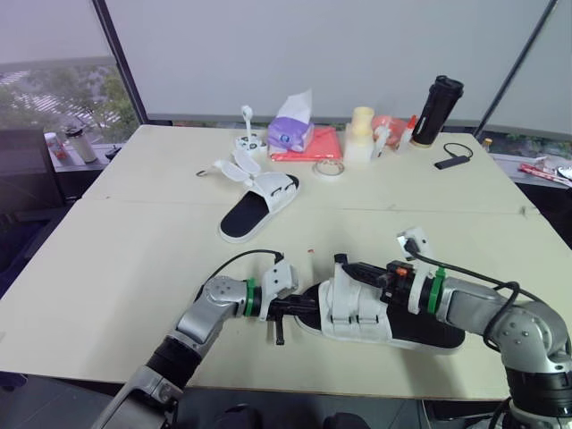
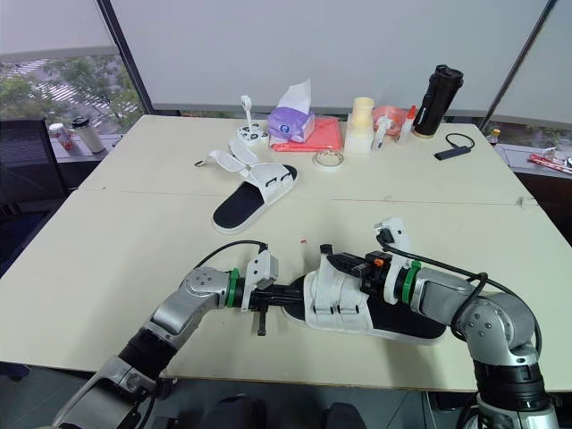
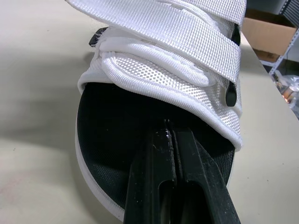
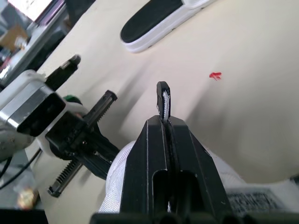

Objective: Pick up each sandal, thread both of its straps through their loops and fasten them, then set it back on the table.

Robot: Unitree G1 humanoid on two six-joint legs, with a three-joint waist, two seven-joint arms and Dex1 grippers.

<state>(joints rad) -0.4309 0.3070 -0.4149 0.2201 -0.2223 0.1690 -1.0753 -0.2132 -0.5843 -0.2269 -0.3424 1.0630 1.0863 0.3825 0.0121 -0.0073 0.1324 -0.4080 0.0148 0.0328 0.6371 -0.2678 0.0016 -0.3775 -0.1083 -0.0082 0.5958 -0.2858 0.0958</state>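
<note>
My two head eyes look forward and down over the table (image 1: pixel 134 268) from its near edge and share one scene, the near sandal (image 1: pixel 375 313) and the far sandal (image 1: pixel 259 204) included. My left wrist camera sits very close on the near sandal's open end, looking along my left gripper (image 3: pixel 167 123). My right wrist camera looks along my right gripper (image 4: pixel 166 120) across the tabletop, catching the far sandal and what I take to be my left gripper.
</note>
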